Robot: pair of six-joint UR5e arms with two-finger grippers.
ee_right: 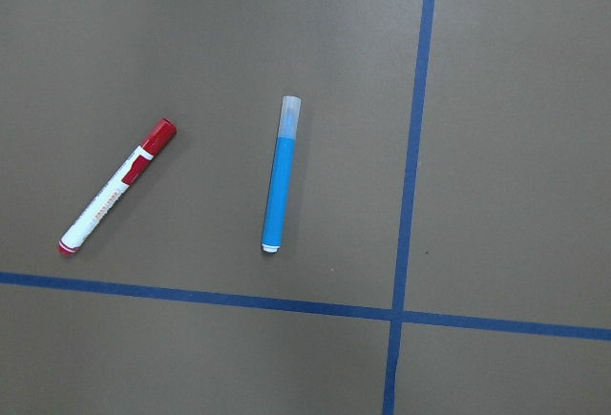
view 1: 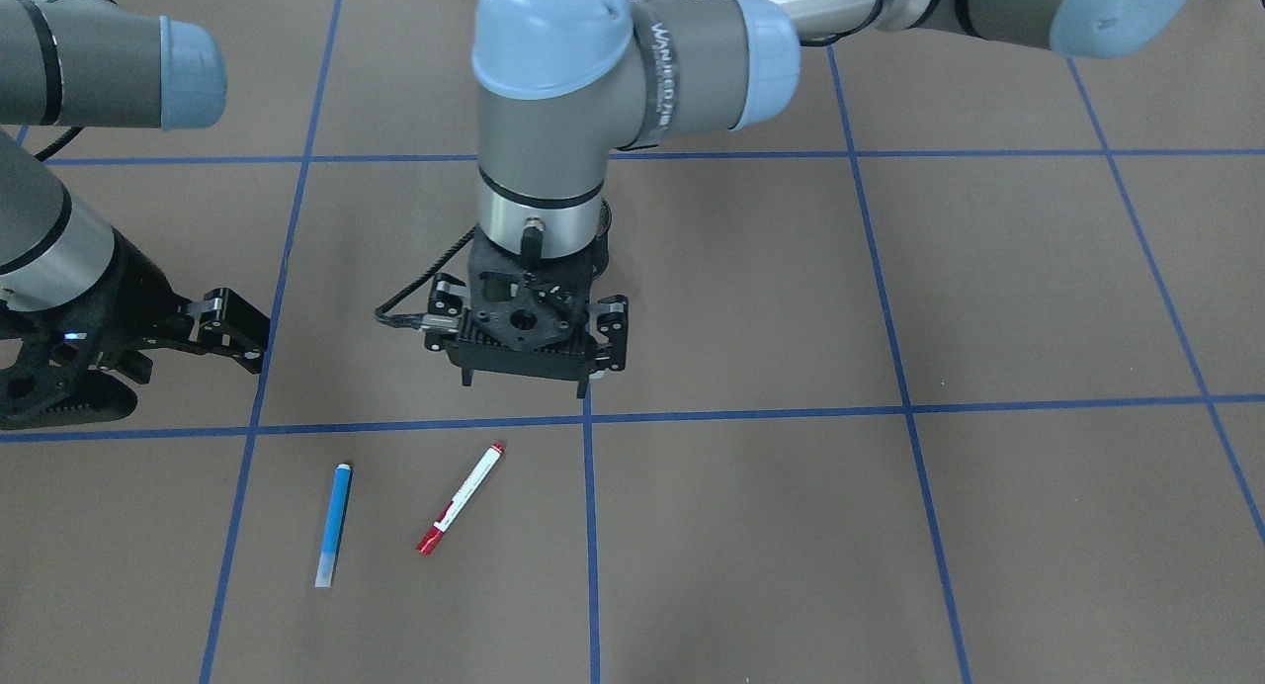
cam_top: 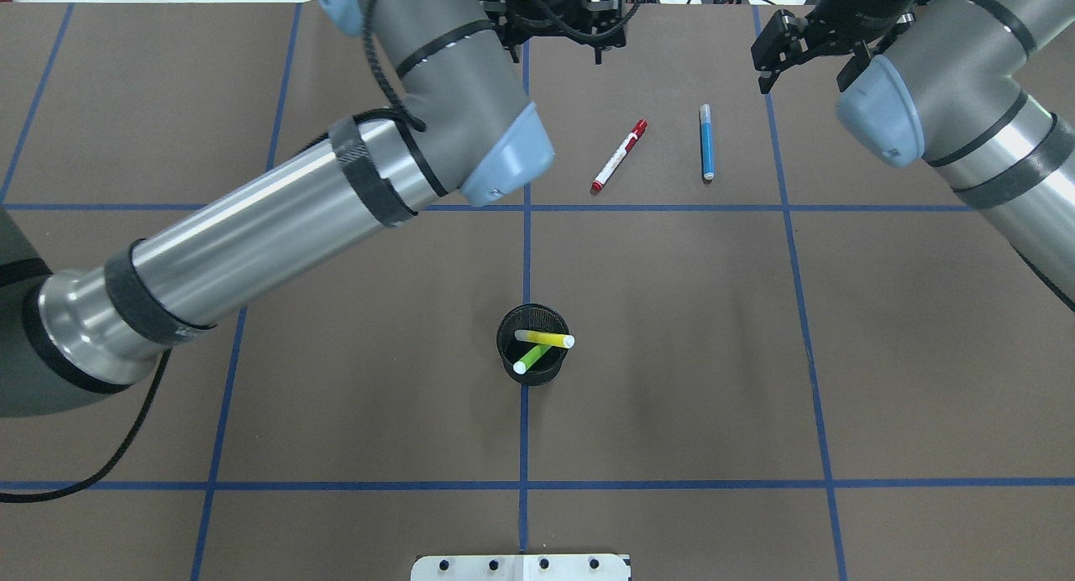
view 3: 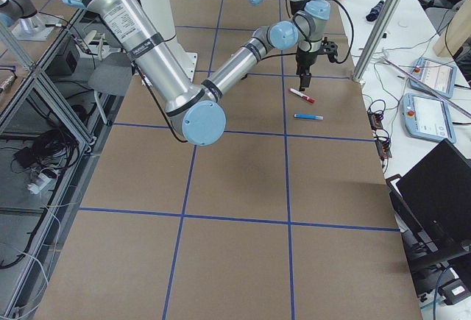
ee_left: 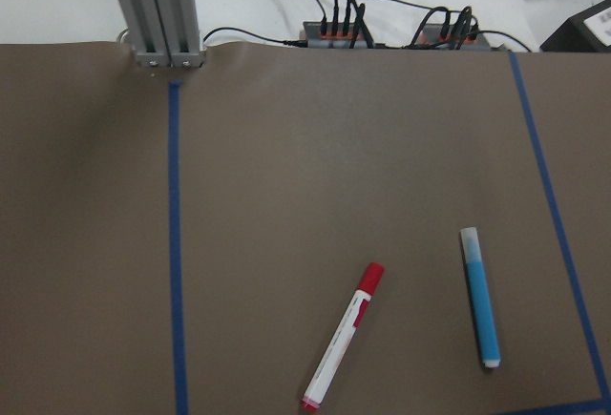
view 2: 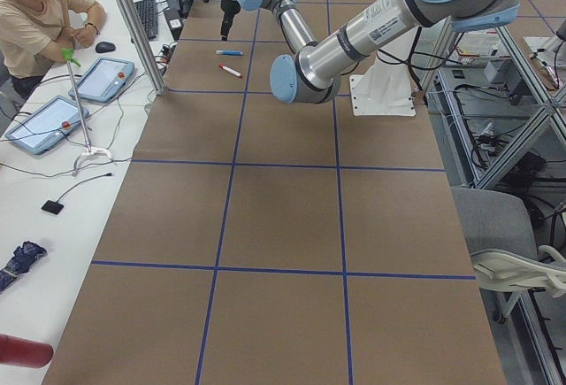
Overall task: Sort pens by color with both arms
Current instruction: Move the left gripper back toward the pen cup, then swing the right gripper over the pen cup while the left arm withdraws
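A blue pen [view 1: 334, 524] and a white pen with red caps [view 1: 461, 499] lie side by side on the brown table, apart from each other. Both also show in the overhead view, blue [cam_top: 706, 143] and white-red [cam_top: 619, 155], and in both wrist views [ee_left: 480, 297] [ee_right: 115, 189]. A yellow pen [cam_top: 544, 338] and a green pen [cam_top: 532, 359] stand in a black mesh cup [cam_top: 509, 352] at mid-table. My left gripper [view 1: 524, 380] hovers open and empty a little behind the white pen. My right gripper [cam_top: 802, 69] is open and empty, above the table beside the blue pen.
Blue tape lines [cam_top: 527, 253] divide the table into squares. The left arm's long forearm [cam_top: 277, 220] stretches across the table's left half. An operator [view 2: 40, 22] sits beyond the far edge with tablets and cables. A metal post [ee_left: 153, 10] stands at that edge.
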